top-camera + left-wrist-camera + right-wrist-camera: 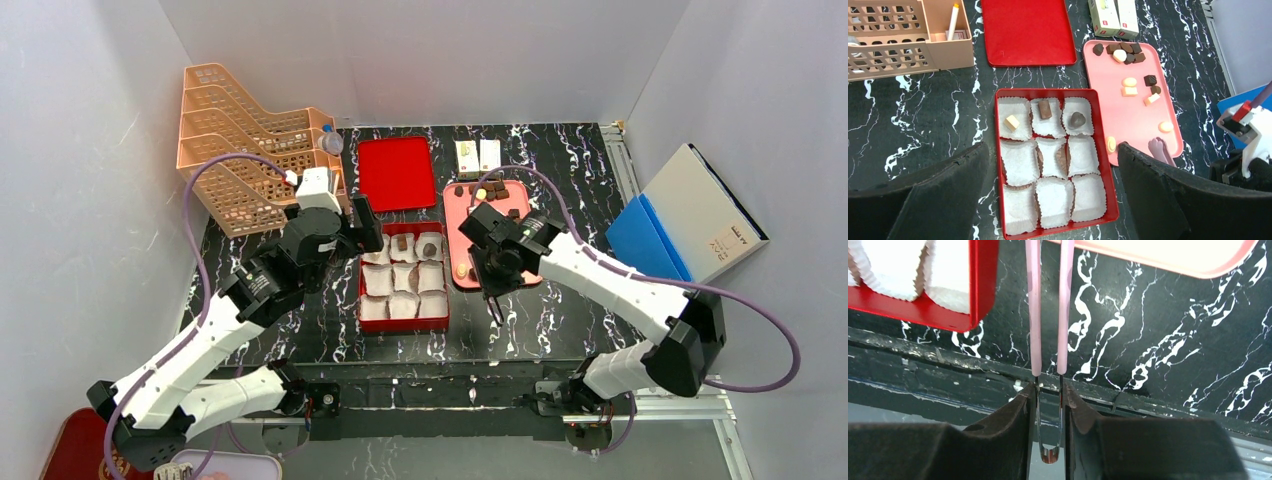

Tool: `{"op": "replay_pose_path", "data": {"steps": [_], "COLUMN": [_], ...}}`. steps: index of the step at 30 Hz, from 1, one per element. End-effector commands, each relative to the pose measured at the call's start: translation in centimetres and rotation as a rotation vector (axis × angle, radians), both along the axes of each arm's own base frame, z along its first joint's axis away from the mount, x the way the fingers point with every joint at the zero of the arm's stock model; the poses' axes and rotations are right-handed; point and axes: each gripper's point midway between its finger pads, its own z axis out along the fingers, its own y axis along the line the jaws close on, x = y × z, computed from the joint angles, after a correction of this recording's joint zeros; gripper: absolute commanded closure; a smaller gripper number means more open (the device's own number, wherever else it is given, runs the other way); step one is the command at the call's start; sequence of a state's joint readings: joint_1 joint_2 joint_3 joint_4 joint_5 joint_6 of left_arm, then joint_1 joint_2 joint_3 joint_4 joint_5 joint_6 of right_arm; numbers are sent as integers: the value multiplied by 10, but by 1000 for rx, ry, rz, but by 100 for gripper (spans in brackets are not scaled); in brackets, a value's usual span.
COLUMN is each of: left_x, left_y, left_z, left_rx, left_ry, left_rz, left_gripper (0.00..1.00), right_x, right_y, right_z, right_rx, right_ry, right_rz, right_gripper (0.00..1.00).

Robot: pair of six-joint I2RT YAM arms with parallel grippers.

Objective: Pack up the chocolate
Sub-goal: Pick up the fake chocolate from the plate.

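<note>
Three chocolates (1045,109) sit in the far row of the red box (1105,165); the rest lie on the pink tray (1138,117) just right of it. Pink tweezers (1033,315) are clamped in the right gripper (1048,402); the left gripper (1051,150) gapes wide above the box. The pieces look light, smooth and easily marked, so pinch gently across flat sides.

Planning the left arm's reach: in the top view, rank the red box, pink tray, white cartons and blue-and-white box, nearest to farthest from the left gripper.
From the left gripper:
1. red box, directly beside the gripper.
2. pink tray, right of the box.
3. white cartons, at the back, behind the tray.
4. blue-and-white box, far right.
</note>
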State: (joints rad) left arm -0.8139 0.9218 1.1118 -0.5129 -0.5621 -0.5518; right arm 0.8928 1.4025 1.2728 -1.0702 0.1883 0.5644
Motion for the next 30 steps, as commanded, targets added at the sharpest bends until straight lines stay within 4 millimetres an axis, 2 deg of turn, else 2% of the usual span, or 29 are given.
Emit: {"op": "replay_pose_path", "data": {"steps": [1,8,16,30], "left_x": [4,9,9,9], "left_y": [-6,-12,-10,-9], "left_z": [5,-1,-4,-7], "left_rx": [-33,-34,-27,-18], "left_ry": [-10,-2,-1,-1], "left_rz": [6,2,10,13], "left_gripper": [1,2,2,2], "right_x": [-10,-18,-18,-12], "right_y": [-12,-17,-15,-7], "right_z": [-2,-14,-25,-44], "right_rx": [-4,-35,-51,-83], "right_ry": [7,49,73,97], "right_rz": [-37,-25,-4,25], "right_gripper": [69,66,60,60]}}
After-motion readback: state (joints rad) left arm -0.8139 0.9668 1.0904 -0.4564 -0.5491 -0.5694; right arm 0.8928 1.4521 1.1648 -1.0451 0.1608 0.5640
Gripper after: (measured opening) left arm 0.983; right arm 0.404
